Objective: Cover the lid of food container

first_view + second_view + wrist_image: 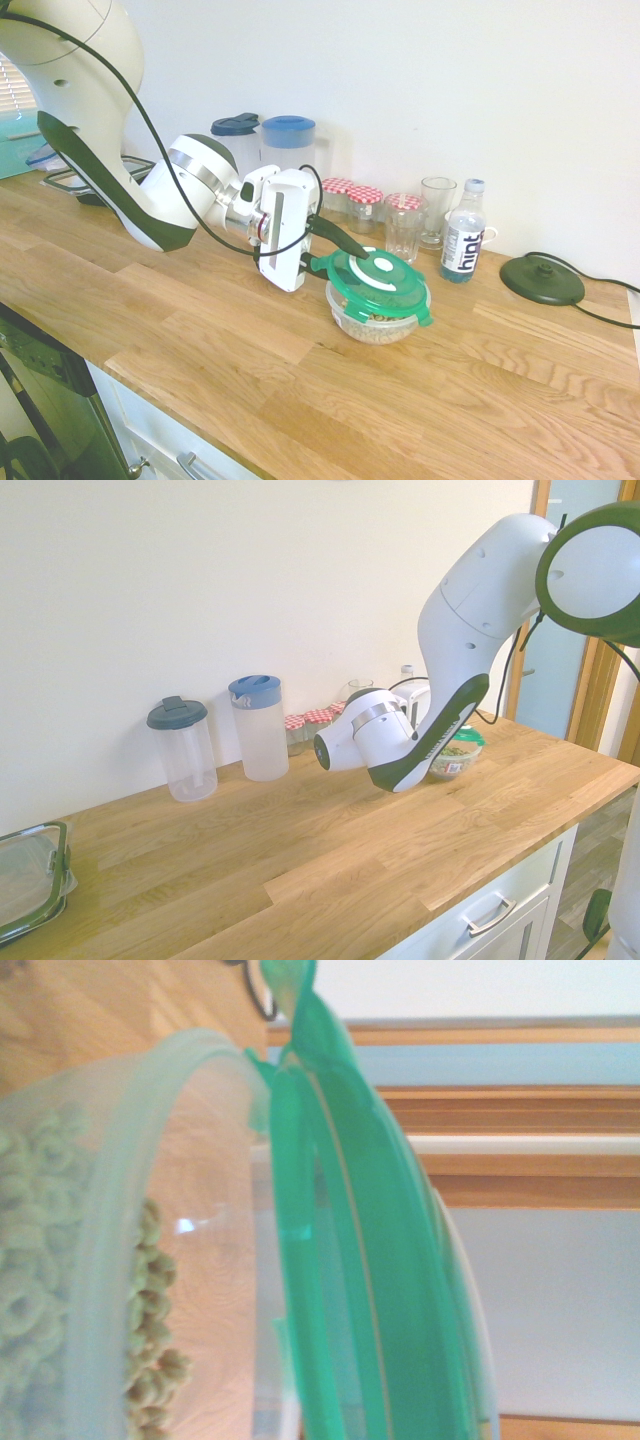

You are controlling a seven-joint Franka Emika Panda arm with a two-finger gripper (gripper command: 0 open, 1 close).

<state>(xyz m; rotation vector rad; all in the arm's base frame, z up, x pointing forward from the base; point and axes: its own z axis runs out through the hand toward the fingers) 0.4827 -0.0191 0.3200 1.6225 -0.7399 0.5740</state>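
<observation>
Now the wooden counter (200, 330) carries the clear bowl (378, 322) of cereal rings, with the green lid (378, 283) sitting on top, slightly tilted. Whether the gripper (345, 245) at the lid's edge grips it is unclear.
</observation>
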